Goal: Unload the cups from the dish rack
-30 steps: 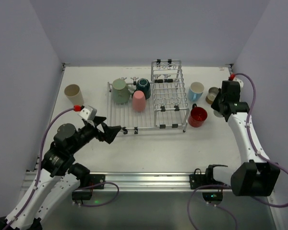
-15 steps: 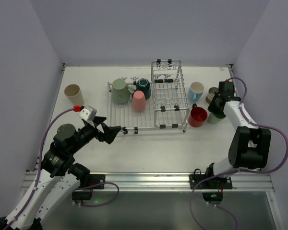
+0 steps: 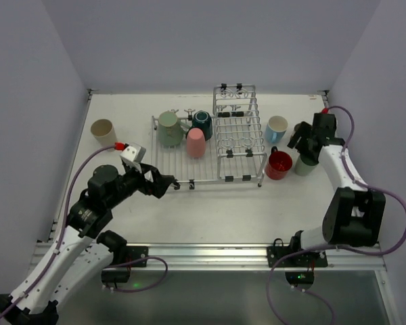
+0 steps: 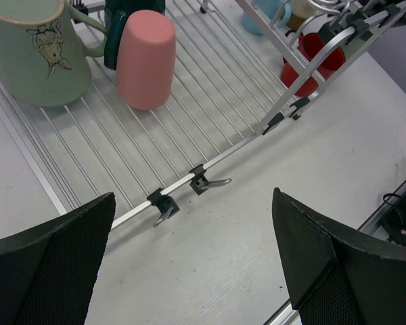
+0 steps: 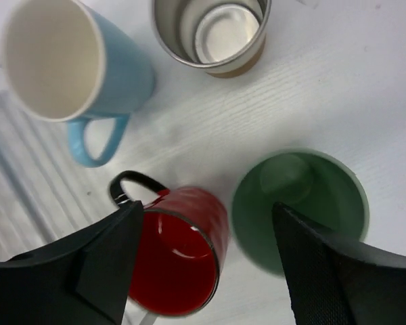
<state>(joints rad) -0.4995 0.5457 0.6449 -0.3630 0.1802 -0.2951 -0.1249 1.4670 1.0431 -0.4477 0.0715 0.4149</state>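
Observation:
The dish rack (image 3: 240, 145) holds a sage green mug (image 3: 169, 128), a dark teal cup (image 3: 202, 122) and an upturned pink cup (image 3: 195, 143). My left gripper (image 3: 164, 184) is open and empty over the table just before the rack's front rail (image 4: 210, 159), with the pink cup (image 4: 143, 57) beyond it. My right gripper (image 5: 210, 264) hangs open and empty above a red mug (image 5: 176, 257) and a green cup (image 5: 298, 210), both upright on the table right of the rack.
A light blue mug (image 5: 74, 64) and a steel cup (image 5: 213, 34) stand right of the rack, close to the red mug. A beige cup (image 3: 103, 131) stands alone at the far left. The rack's raised pronged section (image 3: 235, 108) lies between the racked cups and the right-hand group.
My right gripper has opened and let go of the green cup, which now stands by the red mug. My left gripper has moved closer to the rack's front edge.

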